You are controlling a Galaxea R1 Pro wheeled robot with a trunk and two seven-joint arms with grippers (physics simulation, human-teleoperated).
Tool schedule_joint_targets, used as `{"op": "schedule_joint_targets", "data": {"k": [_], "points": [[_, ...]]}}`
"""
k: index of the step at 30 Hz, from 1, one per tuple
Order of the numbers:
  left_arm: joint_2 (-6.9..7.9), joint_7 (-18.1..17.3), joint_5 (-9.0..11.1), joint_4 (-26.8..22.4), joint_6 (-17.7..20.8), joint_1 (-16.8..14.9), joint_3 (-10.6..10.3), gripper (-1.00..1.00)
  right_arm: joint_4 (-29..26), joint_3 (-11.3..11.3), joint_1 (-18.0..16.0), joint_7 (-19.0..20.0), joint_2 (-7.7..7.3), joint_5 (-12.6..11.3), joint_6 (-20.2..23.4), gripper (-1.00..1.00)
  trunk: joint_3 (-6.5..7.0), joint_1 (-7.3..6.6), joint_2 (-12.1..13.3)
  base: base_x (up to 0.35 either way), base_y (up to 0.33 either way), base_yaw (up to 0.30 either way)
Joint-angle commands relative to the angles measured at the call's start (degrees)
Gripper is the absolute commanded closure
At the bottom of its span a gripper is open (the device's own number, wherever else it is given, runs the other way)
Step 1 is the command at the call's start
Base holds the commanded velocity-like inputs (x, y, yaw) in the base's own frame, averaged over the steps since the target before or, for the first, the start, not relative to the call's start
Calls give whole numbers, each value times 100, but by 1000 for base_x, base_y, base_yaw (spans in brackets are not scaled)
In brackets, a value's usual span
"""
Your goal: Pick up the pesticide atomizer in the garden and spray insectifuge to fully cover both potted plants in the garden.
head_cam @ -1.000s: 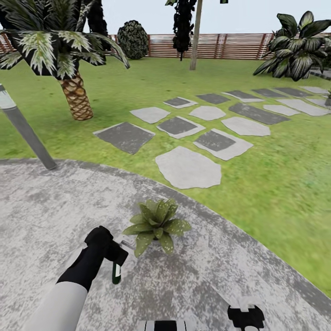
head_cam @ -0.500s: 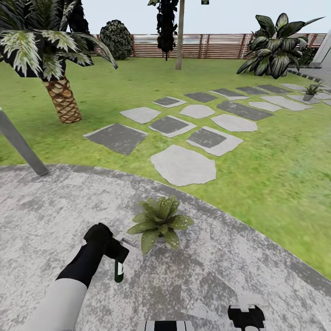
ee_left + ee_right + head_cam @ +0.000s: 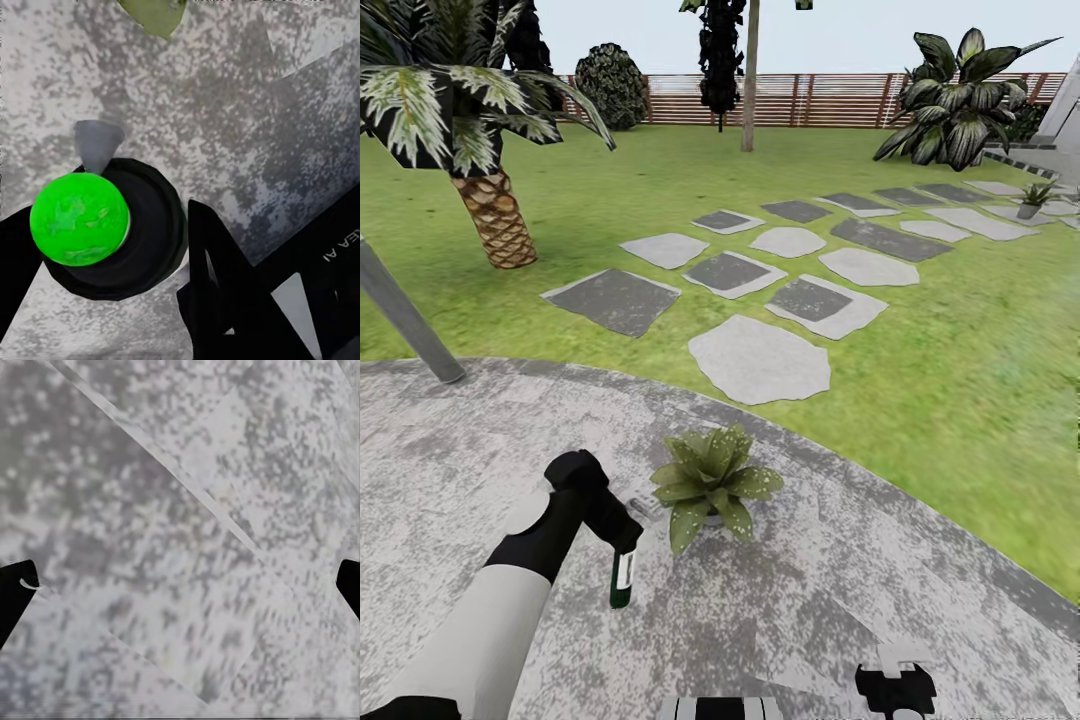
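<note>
My left gripper (image 3: 618,535) is shut on the pesticide atomizer (image 3: 622,580), a slim dark bottle with a white label that hangs below it over the grey patio. In the left wrist view the atomizer (image 3: 120,225) shows from above with a bright green cap and a grey nozzle, black fingers (image 3: 225,285) on either side. One potted plant (image 3: 710,485), a speckled olive rosette, stands just right of the bottle. The other potted plant (image 3: 1035,196) is far off at the right by the stepping stones. My right gripper (image 3: 895,690) is low at the frame's bottom, open over bare paving (image 3: 180,585).
A grey bollard lamp (image 3: 405,315) leans at the patio's left edge, with a palm (image 3: 490,215) behind it. Stepping stones (image 3: 760,360) cross the lawn toward the right. A big leafy bush (image 3: 960,110) and the wooden fence (image 3: 840,98) close the back.
The view panned right at first, bringing the far potted plant in. My left wrist has since turned and edged toward the near plant, with the atomizer still held.
</note>
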Motion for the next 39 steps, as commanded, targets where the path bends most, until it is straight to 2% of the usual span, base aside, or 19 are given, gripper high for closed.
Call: {"op": "schedule_joint_targets", "data": {"k": [1,12,17,25,39], "points": [[3,-58,-62,-8,61,-4,2,100,11,-49,-5,-15,1,55,-24,-100,-4,-1,-2,0,0,-188],[23,-1,-69,-19,76,-88,29,100,11,-49,-5,-15,1,52,-24,-100,-4,-1,-2,9,35,-261],[22,0,-64,-19,80,-85,29,100,11,-49,-5,-15,1,52,-24,-100,-4,-1,-2,96,272,-196],[24,0,-63,-19,73,-47,30,100,11,-49,-5,-15,6,53,-24,-100,-4,-1,-2,144,278,-10],[25,17,-63,-19,41,9,43,100,11,-49,-5,-15,0,66,-24,-100,27,-1,-2,-21,285,-103]]}}
